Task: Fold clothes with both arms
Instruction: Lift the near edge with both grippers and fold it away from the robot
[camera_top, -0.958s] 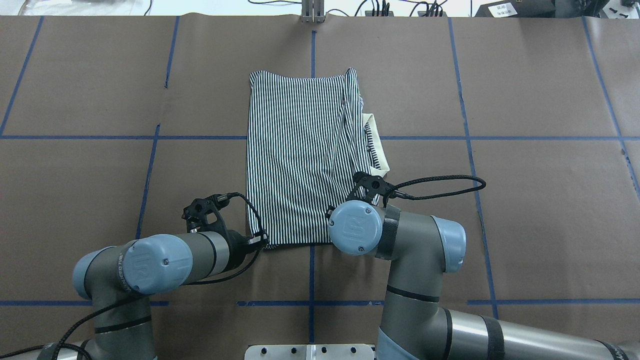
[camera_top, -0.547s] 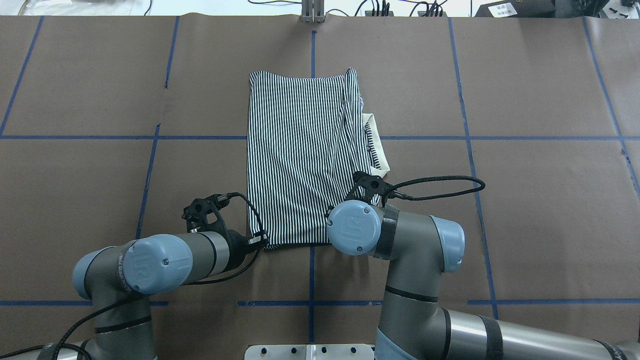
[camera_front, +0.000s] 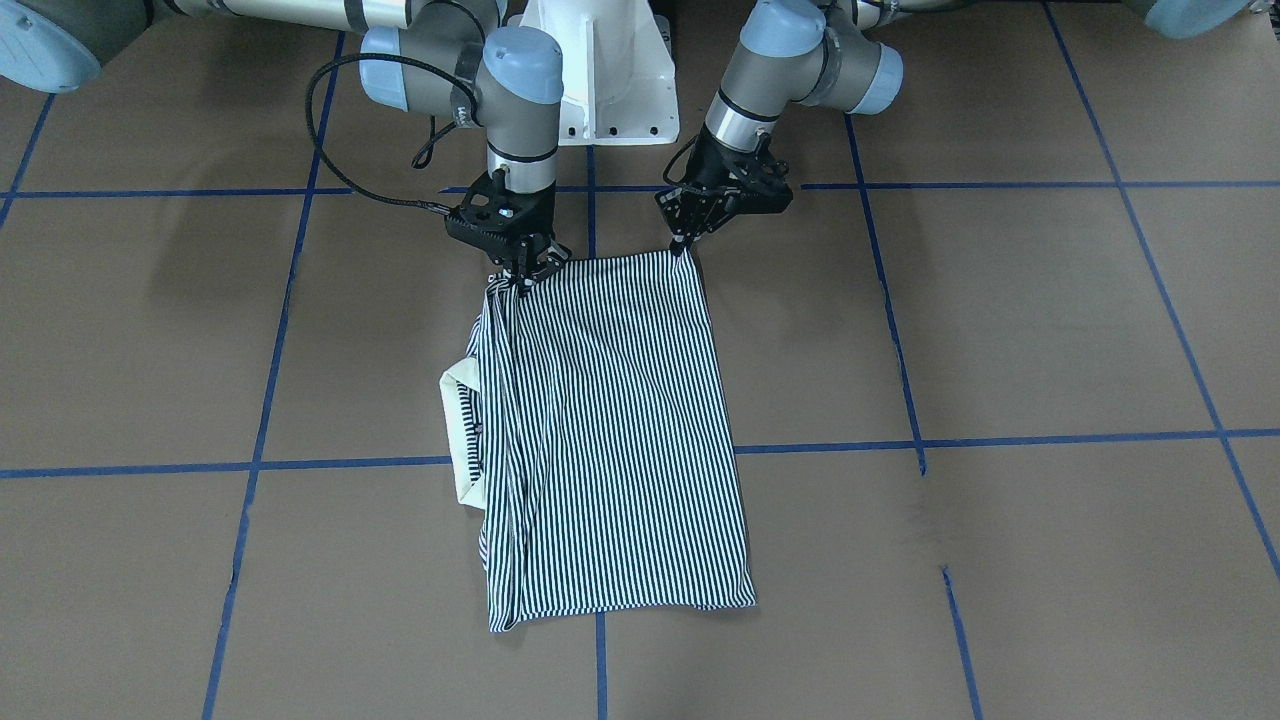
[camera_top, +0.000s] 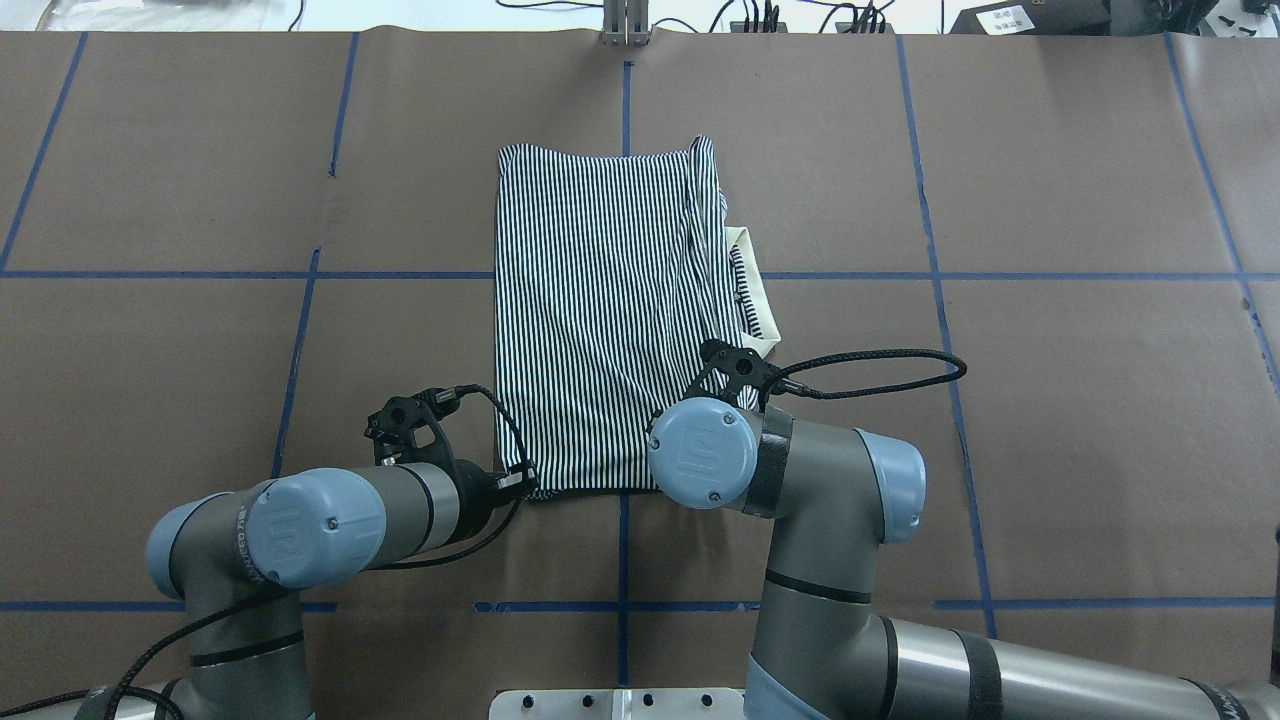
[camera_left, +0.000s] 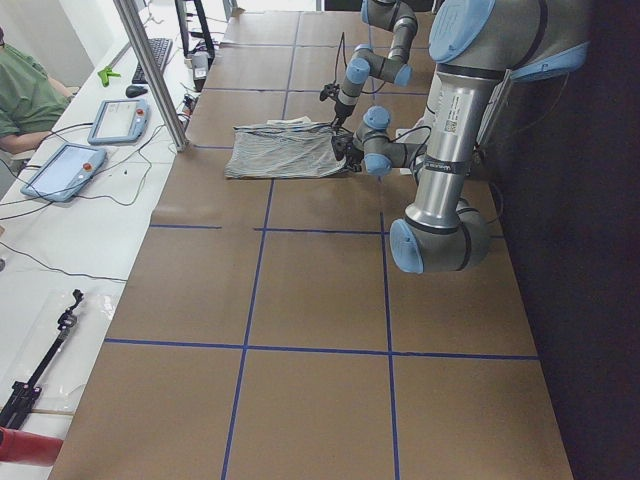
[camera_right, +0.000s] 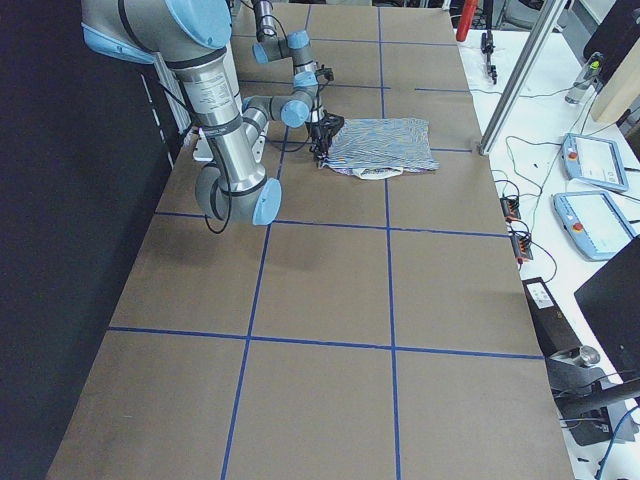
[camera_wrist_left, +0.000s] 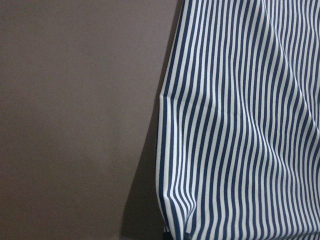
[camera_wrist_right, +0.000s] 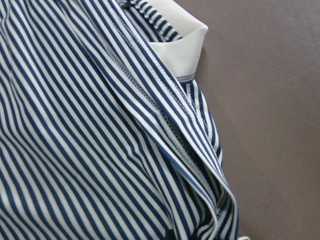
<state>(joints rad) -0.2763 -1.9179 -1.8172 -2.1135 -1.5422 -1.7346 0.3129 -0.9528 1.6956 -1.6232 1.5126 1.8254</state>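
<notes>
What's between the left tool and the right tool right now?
Only the striped polo shirt: its robot-side edge runs from the left tool to the right tool. The front-facing view shows it.

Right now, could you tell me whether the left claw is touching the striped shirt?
Touching. In the front-facing view the left claw pinches the corner of the shirt, no gap showing.

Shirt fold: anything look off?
Yes. The cream collar pokes out past the folded edge of the shirt on the robot's right side, and the layers along that edge are bunched. The opposite edge lies straight.
</notes>
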